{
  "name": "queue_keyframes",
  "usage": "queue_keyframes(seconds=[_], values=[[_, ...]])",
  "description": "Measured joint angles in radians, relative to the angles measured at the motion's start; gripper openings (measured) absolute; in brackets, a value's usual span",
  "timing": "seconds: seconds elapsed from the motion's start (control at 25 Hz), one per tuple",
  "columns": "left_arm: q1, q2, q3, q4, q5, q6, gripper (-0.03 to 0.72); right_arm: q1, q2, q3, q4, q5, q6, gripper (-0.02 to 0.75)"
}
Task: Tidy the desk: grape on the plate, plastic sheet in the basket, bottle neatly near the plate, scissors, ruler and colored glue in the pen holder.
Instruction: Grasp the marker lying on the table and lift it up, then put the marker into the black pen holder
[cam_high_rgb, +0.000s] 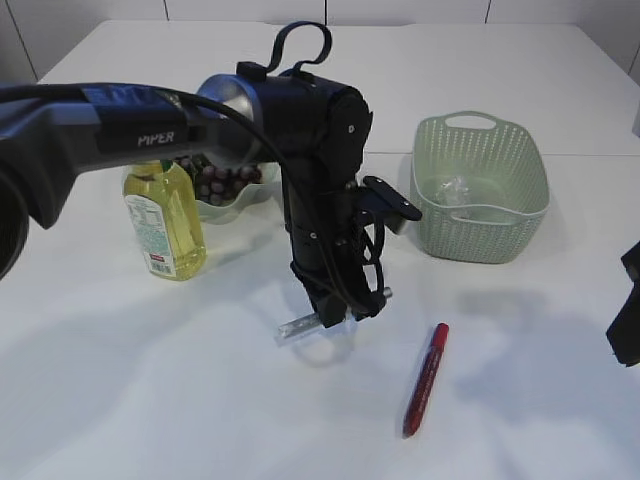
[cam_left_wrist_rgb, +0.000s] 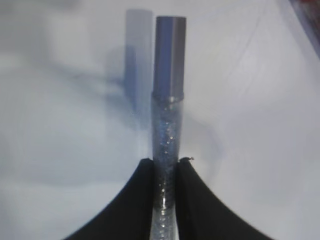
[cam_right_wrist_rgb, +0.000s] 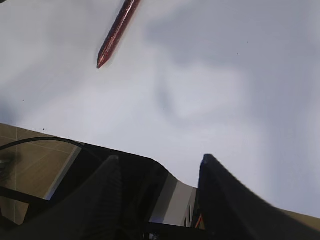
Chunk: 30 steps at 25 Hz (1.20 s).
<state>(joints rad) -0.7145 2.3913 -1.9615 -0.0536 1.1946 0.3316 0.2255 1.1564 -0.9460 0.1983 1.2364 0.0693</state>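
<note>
The bottle (cam_high_rgb: 165, 222) stood upright at left, just beside the plate (cam_high_rgb: 228, 205) of grapes (cam_high_rgb: 220, 180). At centre, the left end effector (cam_high_rgb: 330, 312) was clamped on a glitter glue tube (cam_left_wrist_rgb: 167, 140) at the desk (cam_high_rgb: 200, 400), presumably for the pen holder. The red glue stick (cam_high_rgb: 425, 378) lay near right, the basket (cam_high_rgb: 480, 190) beyond. The right end effector (cam_right_wrist_rgb: 160, 200) hung open and empty.
</note>
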Motion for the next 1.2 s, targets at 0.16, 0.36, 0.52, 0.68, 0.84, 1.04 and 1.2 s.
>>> queue_keyframes(seconds=[0.16, 0.36, 0.52, 0.68, 0.84, 1.04, 1.2], values=[[0.009, -0.014, 0.000, 0.000, 0.016, -0.054, 0.089, 0.000, 0.000, 0.000, 0.000, 0.000, 0.000, 0.398], [0.035, -0.039, 0.000, -0.033, 0.020, -0.145, 0.089, 0.000, 0.000, 0.000, 0.001, 0.000, 0.000, 0.398], [0.075, -0.091, 0.000, -0.064, 0.020, -0.225, 0.089, 0.000, 0.000, 0.000, 0.001, 0.000, 0.000, 0.397], [0.115, -0.136, 0.000, -0.072, 0.022, -0.263, 0.089, 0.000, 0.000, 0.000, 0.001, 0.000, 0.000, 0.397], [0.141, -0.171, 0.000, -0.073, 0.024, -0.268, 0.089, 0.000, 0.000, 0.000, 0.004, 0.000, 0.000, 0.398], [0.174, -0.190, 0.000, -0.075, 0.024, -0.270, 0.089, 0.000, 0.000, 0.000, 0.011, 0.000, 0.000, 0.398], [0.184, -0.200, 0.002, -0.075, -0.041, -0.274, 0.089, 0.000, 0.000, 0.000, 0.011, 0.000, 0.000, 0.397]])
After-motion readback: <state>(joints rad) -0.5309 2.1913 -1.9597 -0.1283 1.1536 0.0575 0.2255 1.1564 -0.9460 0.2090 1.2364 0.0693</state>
